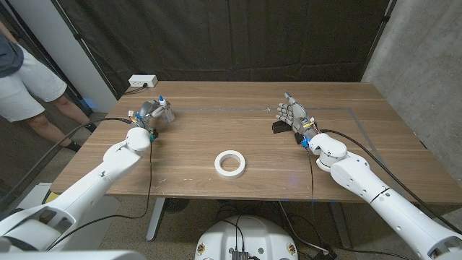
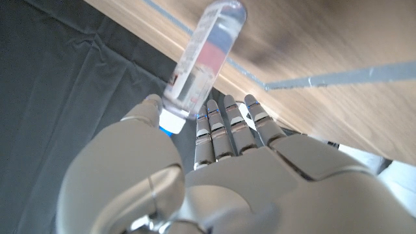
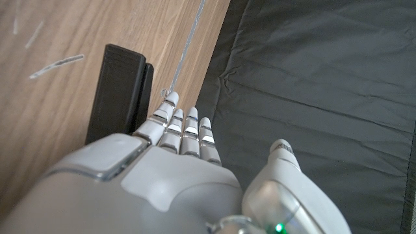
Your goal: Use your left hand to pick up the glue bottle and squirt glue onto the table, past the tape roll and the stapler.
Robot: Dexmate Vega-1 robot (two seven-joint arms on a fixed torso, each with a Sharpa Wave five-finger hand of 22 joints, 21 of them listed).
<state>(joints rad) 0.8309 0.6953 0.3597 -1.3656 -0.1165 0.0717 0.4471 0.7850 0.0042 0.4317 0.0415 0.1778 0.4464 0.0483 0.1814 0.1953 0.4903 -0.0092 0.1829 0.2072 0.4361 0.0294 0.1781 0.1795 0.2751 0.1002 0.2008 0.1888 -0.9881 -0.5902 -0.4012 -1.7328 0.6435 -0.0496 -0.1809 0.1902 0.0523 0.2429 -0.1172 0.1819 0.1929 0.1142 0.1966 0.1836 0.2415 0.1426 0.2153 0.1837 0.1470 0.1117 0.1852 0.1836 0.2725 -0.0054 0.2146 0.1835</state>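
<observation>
Left hand [image 1: 149, 114] is open around the glue bottle [image 1: 163, 108] at the table's far left, thumb on one side and fingers [image 2: 221, 127] on the other; in the left wrist view the clear bottle [image 2: 205, 55] with its pink-and-white label sticks out beyond the fingertips over the wood. It sits close to the left edge of the wooden table [image 1: 253, 155], and I cannot tell whether the bottle touches the surface.

Right hand [image 1: 294, 115] stands on its edge at the far right with fingers straight and apart, holding nothing. Just beside it, on its left, lies the black stapler [image 1: 280, 128]; the right wrist view shows the stapler [image 3: 120, 91] next to the fingertips, touching or nearly so.

Between the two hands the tabletop is bare wood, a wide open stretch running to the far edge. A white tape roll [image 1: 230, 163] lies flat near the middle, closer to the near edge, well apart from both hands. Faint pale lines [image 1: 216, 109] run across the far part of the wood and down the right side.

Behind the table hangs a dark curtain [image 1: 238, 40]. A white power strip [image 1: 142, 81] sits at the far left corner. A grey concrete wall [image 1: 426, 65] stands on the right. A person [image 1: 29, 87] in light shorts stands at the left, away from the table.
</observation>
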